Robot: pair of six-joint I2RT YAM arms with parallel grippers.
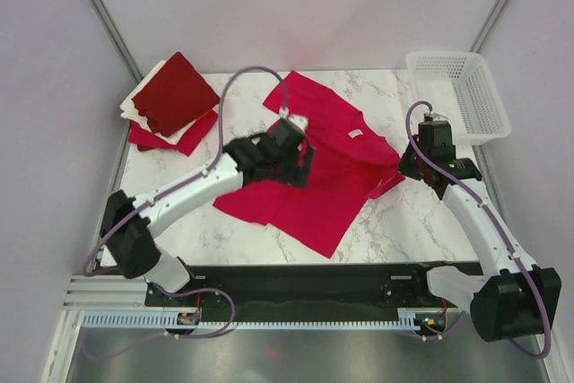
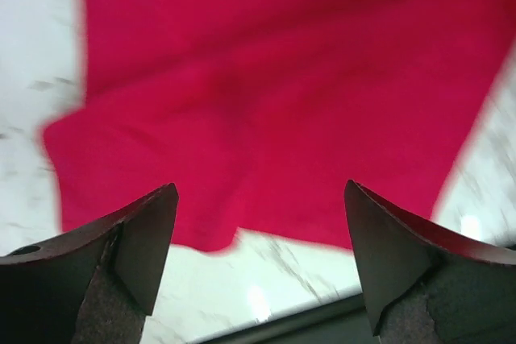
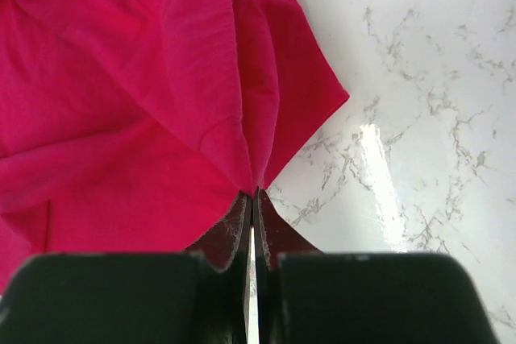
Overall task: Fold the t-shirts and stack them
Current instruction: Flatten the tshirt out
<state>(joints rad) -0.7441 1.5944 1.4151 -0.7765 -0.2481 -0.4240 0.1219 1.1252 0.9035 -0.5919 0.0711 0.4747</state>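
- White marbled bench (image 1: 421,221), grey walls; a folded stack (image 1: 175,100) sits far left.
- The crimson t-shirt (image 1: 336,195) lies rumpled mid-bench, its long axis running far to near and its neck label (image 1: 356,134) on the right.
- My right tool (image 3: 251,199) is clamped on its right edge.
- My left tool (image 2: 258,199) hovers over its left half, jaws apart and empty (nearer the free corner, I judge).

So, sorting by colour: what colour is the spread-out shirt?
The shirt is plain bright crimson red, clearest in the top external view.

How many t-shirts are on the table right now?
4. A crimson t-shirt lies spread in the middle; a dark red t-shirt, cream t-shirt and red t-shirt sit stacked at the far-left corner. The stack may hide more.
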